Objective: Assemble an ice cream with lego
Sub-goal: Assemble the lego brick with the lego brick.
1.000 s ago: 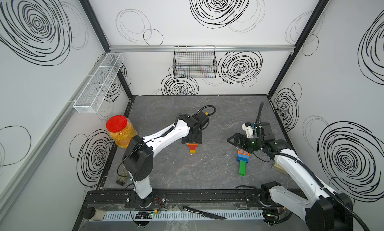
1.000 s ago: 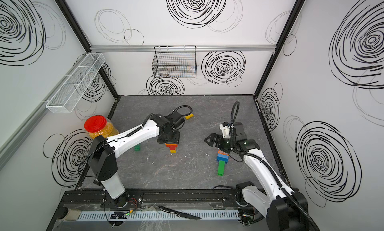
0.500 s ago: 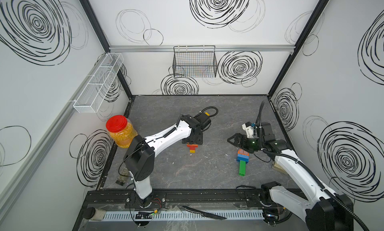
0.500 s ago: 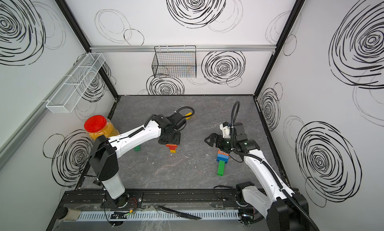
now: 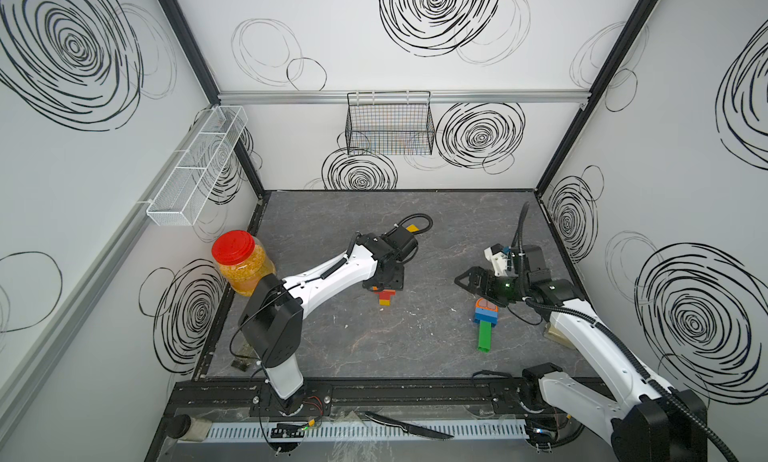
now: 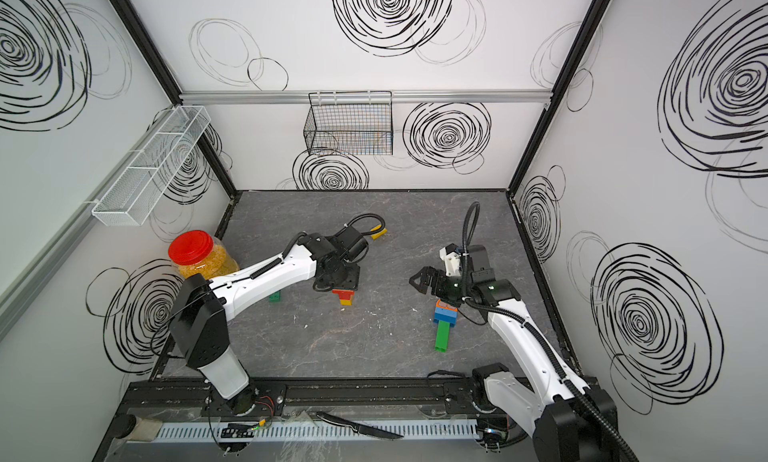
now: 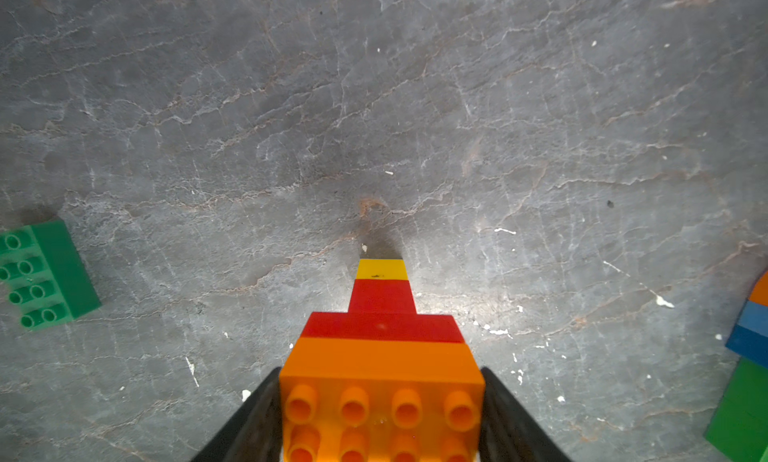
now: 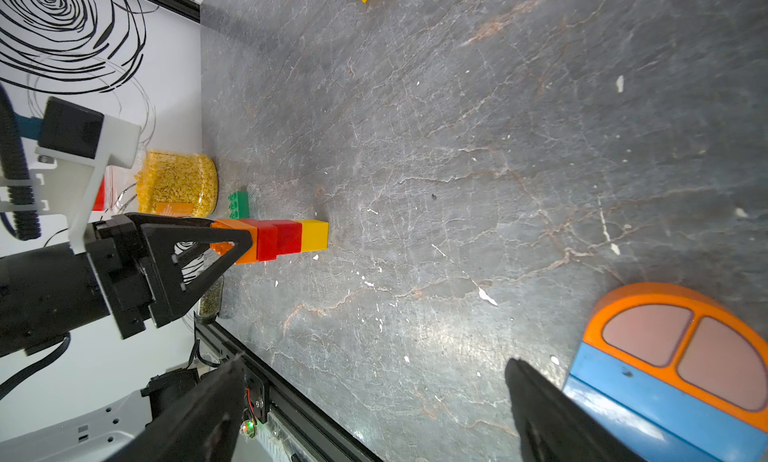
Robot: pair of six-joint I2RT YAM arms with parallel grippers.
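Observation:
My left gripper (image 5: pixel 382 287) (image 6: pixel 340 287) points down and is shut on the orange top brick of a lego stack (image 5: pixel 385 298) (image 6: pixel 345 299) (image 7: pixel 382 356) (image 8: pixel 282 240): orange, two red, then yellow at the bottom, close to the table. In the left wrist view black fingers (image 7: pixel 505 414) press both orange sides. A second lego piece (image 5: pixel 485 314) (image 6: pixel 445 314) (image 8: pixel 673 356) lies flat: a rounded orange top, blue, and a long green stem. My right gripper (image 5: pixel 469 279) (image 6: pixel 422 281) (image 8: pixel 374 362) hangs open just beside its orange end, holding nothing.
A loose green brick (image 6: pixel 274 297) (image 7: pixel 45 273) lies left of the stack and a yellow brick (image 5: pixel 411 228) behind it. A red-lidded jar (image 5: pixel 243 262) stands at the left wall. A knife (image 5: pixel 409 426) lies on the front rail. A black wire basket (image 5: pixel 390 123) hangs on the back wall.
The left wrist has shifted slightly over the stack, which stays at the same spot. The right arm has not moved.

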